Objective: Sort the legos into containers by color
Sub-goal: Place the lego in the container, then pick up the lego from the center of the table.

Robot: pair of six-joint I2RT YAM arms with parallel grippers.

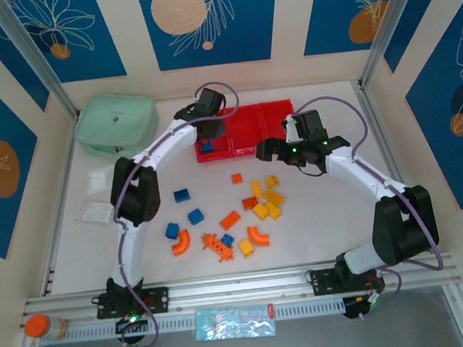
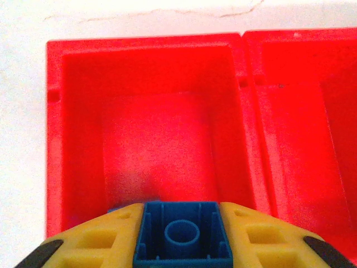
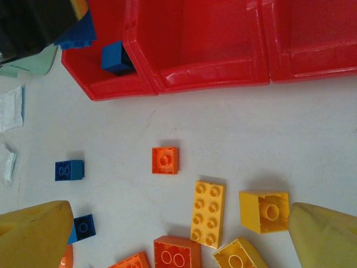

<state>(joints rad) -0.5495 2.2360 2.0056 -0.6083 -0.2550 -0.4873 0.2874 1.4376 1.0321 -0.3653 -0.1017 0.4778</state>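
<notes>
Top external: red containers (image 1: 247,117) sit at 12 o'clock on the counter (image 1: 316,215). Loose legos (image 1: 251,212) are scattered toward 6 o'clock of them, blue, orange and yellow mixed. Left pincer (image 1: 205,140) hangs over the 9 o'clock bin. Right pincer (image 1: 263,149) hovers at the tray's 5 o'clock edge. Mint pouch (image 1: 118,125) at 10 o'clock, not part of the job.

Left wrist: pincer clamped on a blue brick (image 2: 183,237), hollow underside toward the camera, poised above the 9 o'clock bin. Release looks like the step in hand.

Right wrist: jaws stand wide apart with nothing between them. Orange square brick (image 3: 165,160) and yellow bricks (image 3: 208,213) lie on the counter below. A binned blue piece (image 3: 114,56) sits in the end bin at 11 o'clock.

Handling, judged: bricks are light, rigid, smooth plastic. They won't crush but may slip or twist. Pinch two flat opposite side walls, low down, not over the studs. Arches probably need gripping on their flat ends.
</notes>
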